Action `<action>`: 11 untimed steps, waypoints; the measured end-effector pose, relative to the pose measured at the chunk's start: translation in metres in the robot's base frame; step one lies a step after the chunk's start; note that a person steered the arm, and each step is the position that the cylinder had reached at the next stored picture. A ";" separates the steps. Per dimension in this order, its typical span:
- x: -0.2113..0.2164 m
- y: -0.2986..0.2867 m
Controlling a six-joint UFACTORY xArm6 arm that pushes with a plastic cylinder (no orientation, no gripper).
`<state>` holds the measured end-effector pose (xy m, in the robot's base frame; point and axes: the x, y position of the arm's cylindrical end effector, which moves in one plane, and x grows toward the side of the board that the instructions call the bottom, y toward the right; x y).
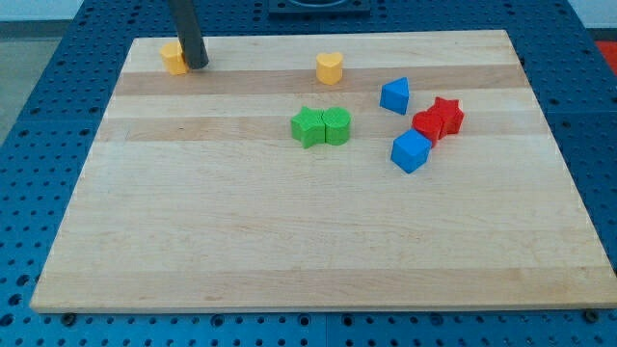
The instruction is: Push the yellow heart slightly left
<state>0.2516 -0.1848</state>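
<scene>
My tip rests on the board near the view's top left corner. A yellow block, which looks like a hexagon, sits right against the tip's left side, close to the board's top edge. The rod hides a little of its right side. A second yellow block, the heart, stands well to the tip's right near the top middle.
A green star and a green round block touch each other at the middle. To the right are a blue wedge-like block, a blue cube, a red star and another red block. The board's left edge is near the yellow hexagon.
</scene>
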 end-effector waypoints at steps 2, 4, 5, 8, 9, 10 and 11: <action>0.019 0.065; 0.064 0.121; 0.065 0.159; 0.049 0.235; 0.035 0.233; 0.027 0.221; 0.026 0.192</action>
